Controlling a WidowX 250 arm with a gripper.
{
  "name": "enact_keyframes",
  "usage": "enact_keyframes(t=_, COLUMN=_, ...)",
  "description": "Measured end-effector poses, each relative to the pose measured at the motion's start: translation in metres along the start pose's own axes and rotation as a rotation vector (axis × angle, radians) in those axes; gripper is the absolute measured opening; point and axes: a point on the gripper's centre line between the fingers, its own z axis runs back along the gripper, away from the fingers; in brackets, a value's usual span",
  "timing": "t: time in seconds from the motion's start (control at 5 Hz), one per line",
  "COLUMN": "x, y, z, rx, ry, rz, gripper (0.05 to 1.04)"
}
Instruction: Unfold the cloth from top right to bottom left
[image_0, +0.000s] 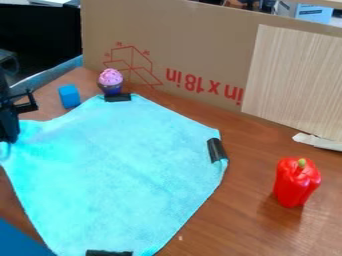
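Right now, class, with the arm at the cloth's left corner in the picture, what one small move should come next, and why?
Probably a slight, low tug of that corner toward the picture's lower left. The end effector is already at that corner, and the cloth lies mostly spread, but its upper-left edge bows inward instead of running straight.

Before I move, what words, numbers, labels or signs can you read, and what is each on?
"in x 18 in": red print, upside down, on the cardboard sheet; anything before it would be behind the wood-grain panel.
Small red marks around the box drawing on the same cardboard: too small to read.
I can read no text on the cyan cloth, blue cube or red bell pepper.
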Motion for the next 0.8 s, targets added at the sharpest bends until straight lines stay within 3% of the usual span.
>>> enact_keyframes(t=0.2, x=0.000, y=0.000, z=-0.002, rx=-0.001, ry=-0.012, rz=0.000, gripper=0.522)
enact_keyframes(t=0.4, x=-0.007, y=-0.008, z=0.001, rx=-0.033, ry=0.047, rz=0.017, gripper=0.830)
enact_keyframes(t=0.6, x=-0.008, y=-0.023, z=0.022, rx=-0.088, ry=0.038, rz=0.014, gripper=0.999)
enact_keyframes(t=0.8, x=-0.008, y=-0.041, z=0.043, rx=-0.140, ry=0.043, rz=0.015, gripper=1.001)
